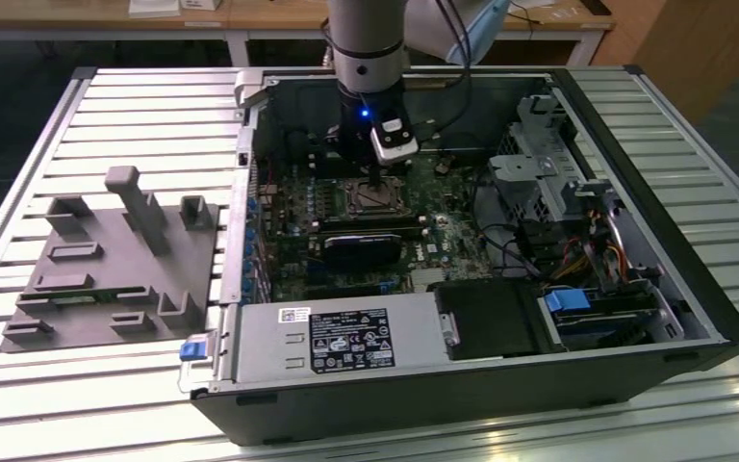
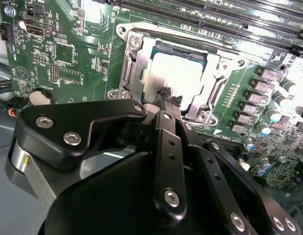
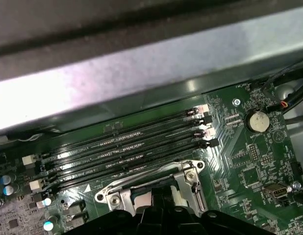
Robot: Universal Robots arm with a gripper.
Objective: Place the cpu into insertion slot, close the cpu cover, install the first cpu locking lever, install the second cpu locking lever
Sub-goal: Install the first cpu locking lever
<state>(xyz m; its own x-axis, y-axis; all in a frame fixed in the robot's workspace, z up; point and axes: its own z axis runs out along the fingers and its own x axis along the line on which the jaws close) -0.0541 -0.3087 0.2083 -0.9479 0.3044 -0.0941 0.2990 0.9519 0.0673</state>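
In the exterior view my gripper (image 1: 376, 179) reaches down into an open computer case, right over the insertion slot (image 1: 372, 196) on the green motherboard. The second wrist view shows the cpu (image 2: 183, 73) lying flat in the slot, silver top up. The cpu cover (image 2: 134, 73) lies down around it, its window framing the chip. My gripper (image 2: 166, 94) is shut, and its black tips rest at the edge of the chip where it meets the cover. Thin metal lever rods (image 2: 181, 36) run along the socket's sides. The first wrist view shows the cover's (image 3: 151, 188) silver frame.
Long black memory slots (image 3: 127, 147) run beside the socket, with the case wall (image 3: 141, 73) just beyond. A black oblong block (image 1: 363, 245), a power supply (image 1: 331, 337) and a drive cage (image 1: 562, 183) fill the case. A grey fixture plate (image 1: 113, 260) lies at the exterior view's left.
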